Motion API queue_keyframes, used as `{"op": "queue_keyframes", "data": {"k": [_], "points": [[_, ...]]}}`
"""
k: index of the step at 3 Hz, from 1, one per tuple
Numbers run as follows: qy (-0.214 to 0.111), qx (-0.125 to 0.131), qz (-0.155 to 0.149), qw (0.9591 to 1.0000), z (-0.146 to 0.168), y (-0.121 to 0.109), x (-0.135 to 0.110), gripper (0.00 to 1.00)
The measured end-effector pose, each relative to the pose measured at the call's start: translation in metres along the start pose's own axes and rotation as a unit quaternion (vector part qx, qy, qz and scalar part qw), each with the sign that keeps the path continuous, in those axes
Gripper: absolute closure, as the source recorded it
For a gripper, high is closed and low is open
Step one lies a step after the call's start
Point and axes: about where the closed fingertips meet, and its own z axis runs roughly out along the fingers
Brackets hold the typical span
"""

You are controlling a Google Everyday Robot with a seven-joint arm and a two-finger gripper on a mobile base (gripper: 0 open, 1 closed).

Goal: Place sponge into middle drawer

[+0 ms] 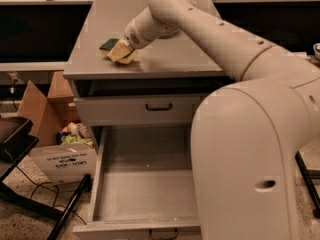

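Note:
The sponge [116, 49], yellow foam with a dark green layer, is at the left part of the grey cabinet top [170, 59]. My gripper [124, 48] is at the end of the cream arm reaching over from the right. It is shut on the sponge and holds it tilted, just above the top. The middle drawer [145, 189] is pulled out wide open below, and its plain grey tray holds nothing. Its dark bar handle [162, 232] shows at the bottom edge. My arm's large body covers the drawer's right part.
A shut drawer front [130, 111] with a dark handle sits one tier above the open drawer. An open cardboard box [60, 156] with items stands on the floor at the left. A black stand [20, 144] and its leg are at the lower left.

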Motion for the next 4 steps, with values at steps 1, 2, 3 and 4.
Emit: {"op": "queue_keyframes", "data": {"k": [1, 2, 3, 4], "points": [[0.009, 0.029, 0.010, 0.9995, -0.069, 0.003, 0.015, 1.00], [0.022, 0.046, 0.029, 0.9983, -0.115, 0.035, 0.039, 1.00], [0.023, 0.060, 0.043, 0.9970, -0.131, 0.070, 0.070, 1.00], [0.011, 0.085, 0.063, 0.9943, -0.115, 0.102, 0.094, 1.00]]}}
